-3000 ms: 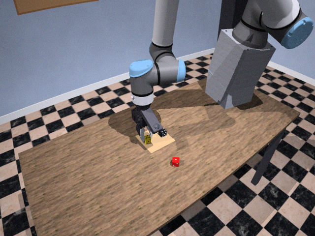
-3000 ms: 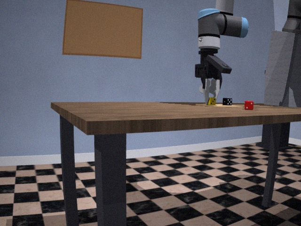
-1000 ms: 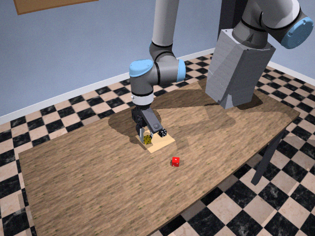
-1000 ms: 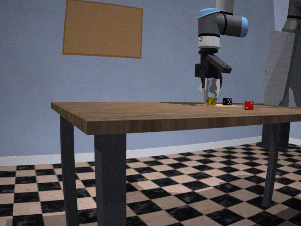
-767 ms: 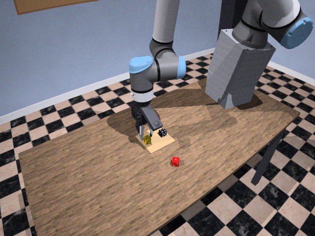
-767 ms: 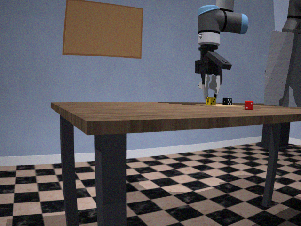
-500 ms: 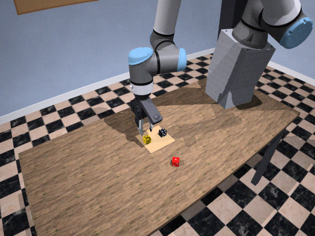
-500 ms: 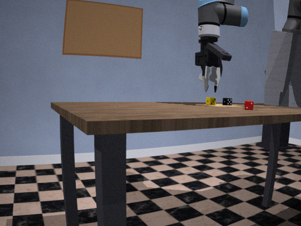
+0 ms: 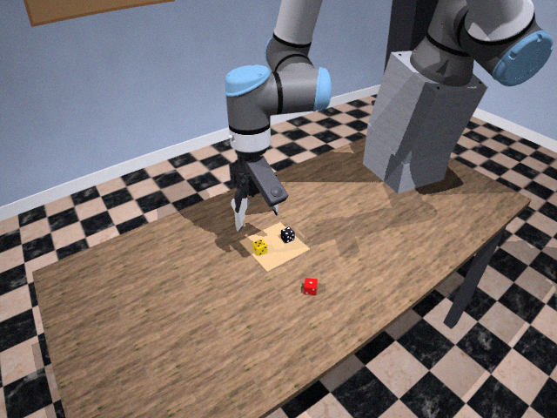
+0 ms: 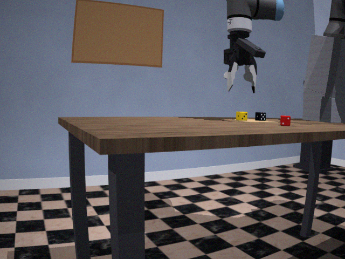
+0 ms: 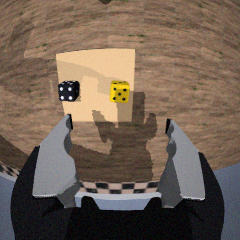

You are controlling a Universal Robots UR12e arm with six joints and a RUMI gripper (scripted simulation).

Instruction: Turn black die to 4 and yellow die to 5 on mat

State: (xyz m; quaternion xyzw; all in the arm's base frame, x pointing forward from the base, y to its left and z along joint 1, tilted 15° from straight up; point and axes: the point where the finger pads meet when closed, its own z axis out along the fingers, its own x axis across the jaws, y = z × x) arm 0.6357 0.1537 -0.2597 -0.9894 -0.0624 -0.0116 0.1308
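Both dice look turned; mat fit needs checking.
Black die (image 9: 287, 234) (image 10: 260, 116) (image 11: 69, 91) apparently 4-up, yellow die (image 9: 259, 246) (image 10: 241, 115) (image 11: 119, 91) 5-up, flat on mat (image 9: 271, 260) (image 10: 267, 121) (image 11: 95, 60), near its edges. Red die (image 9: 310, 286) (image 10: 285, 120): near-right on worktop (image 9: 202, 306) (image 10: 167, 129) (image 11: 195, 80), 1-up. Pincer (image 9: 258, 220) (image 10: 241, 90) (image 11: 119, 117) open, gripping nothing, above; remaining, probably: clear off.

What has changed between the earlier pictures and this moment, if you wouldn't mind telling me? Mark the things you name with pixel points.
The open jaws (image 9: 258, 221) (image 10: 241, 91) have let go of the yellow die (image 9: 259, 246) (image 10: 241, 115) (image 11: 120, 92) and risen above it; that die, tilted three seconds ago, now sits flat on the mat (image 9: 271, 264) (image 11: 95, 112). The black die (image 9: 287, 234) (image 10: 260, 116) (image 11: 69, 91) and the red die (image 9: 310, 286) (image 10: 285, 120) stayed where they were.
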